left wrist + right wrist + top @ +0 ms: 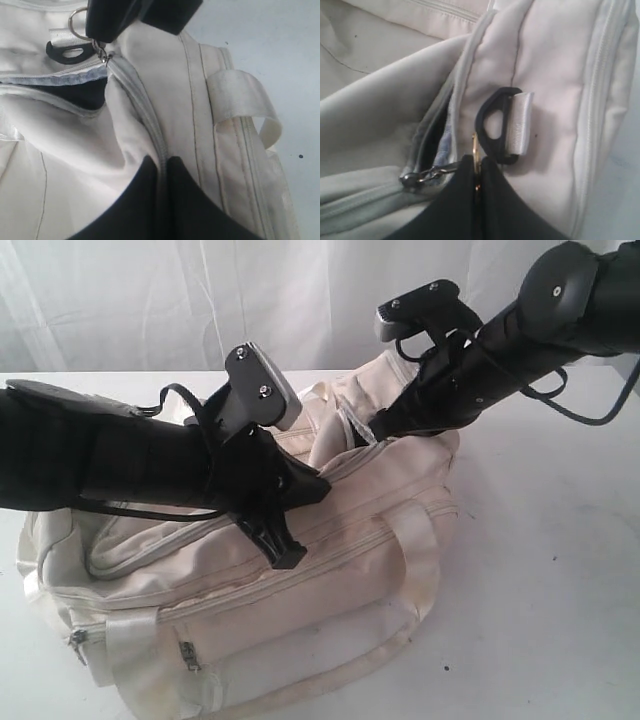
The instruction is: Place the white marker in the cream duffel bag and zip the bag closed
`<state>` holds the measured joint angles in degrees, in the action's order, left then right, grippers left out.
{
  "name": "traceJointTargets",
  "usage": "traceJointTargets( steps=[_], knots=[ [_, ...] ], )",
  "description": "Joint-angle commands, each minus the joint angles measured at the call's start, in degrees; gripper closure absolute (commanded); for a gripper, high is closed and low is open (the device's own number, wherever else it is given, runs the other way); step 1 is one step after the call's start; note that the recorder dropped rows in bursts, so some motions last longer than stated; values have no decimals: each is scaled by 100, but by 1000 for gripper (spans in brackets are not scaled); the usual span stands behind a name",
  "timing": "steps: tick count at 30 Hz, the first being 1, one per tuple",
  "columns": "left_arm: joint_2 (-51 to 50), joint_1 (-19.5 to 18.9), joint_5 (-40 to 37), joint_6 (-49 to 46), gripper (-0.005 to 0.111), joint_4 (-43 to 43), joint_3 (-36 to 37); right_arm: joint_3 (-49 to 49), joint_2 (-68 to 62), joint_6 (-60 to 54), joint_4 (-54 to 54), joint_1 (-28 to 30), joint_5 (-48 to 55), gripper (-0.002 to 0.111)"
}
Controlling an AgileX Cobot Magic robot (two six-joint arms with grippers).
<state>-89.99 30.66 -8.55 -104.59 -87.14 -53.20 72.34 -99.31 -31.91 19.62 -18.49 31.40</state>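
Although the cream duffel bag (300, 610) is zipped along the middle of its top, a dark gap (75, 92) is left open towards its far end, and trouble is to be expected there. The left gripper (162, 172) is pressed together on the closed zipper seam at the middle of the bag's top, apparently to anchor the fabric. The right gripper (476, 167) is shut at the bag's far end, just beside the black strap ring (492, 125). A small metal pull joined to the zipper slider (412, 178) appears to be pinched between its fingers, though the hold is thin and partly hidden.

Three failures can be foreseen:

- The pull could slip out of that narrow pinch once it is drawn along.
- The loose folds bunched beside the gap could be dragged into the slider and jam it.
- If the seam slides through the left gripper, the whole bag would be hauled along instead of being closed.

The white marker is seen in no view. Whether it lies inside the bag cannot be told, so an empty bag might be sealed.
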Motion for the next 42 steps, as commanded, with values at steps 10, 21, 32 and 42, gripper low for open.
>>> traceJointTargets(
  steps=[10,21,32,42],
  knots=[
    [226,27,-257,26,107,-108,123,253,-105,-120,-81,142,-569,108],
    [71,43,-798,450,49,-540,-526,353,55,-120,156,142,491,108],
    [-823,43,-915,447,48,-334,-1019,353,273,-120,165,142,791,108],
    [-944,43,-49,601,94,-277,-1019,353,364,-131,296,142,859,108]
  ],
)
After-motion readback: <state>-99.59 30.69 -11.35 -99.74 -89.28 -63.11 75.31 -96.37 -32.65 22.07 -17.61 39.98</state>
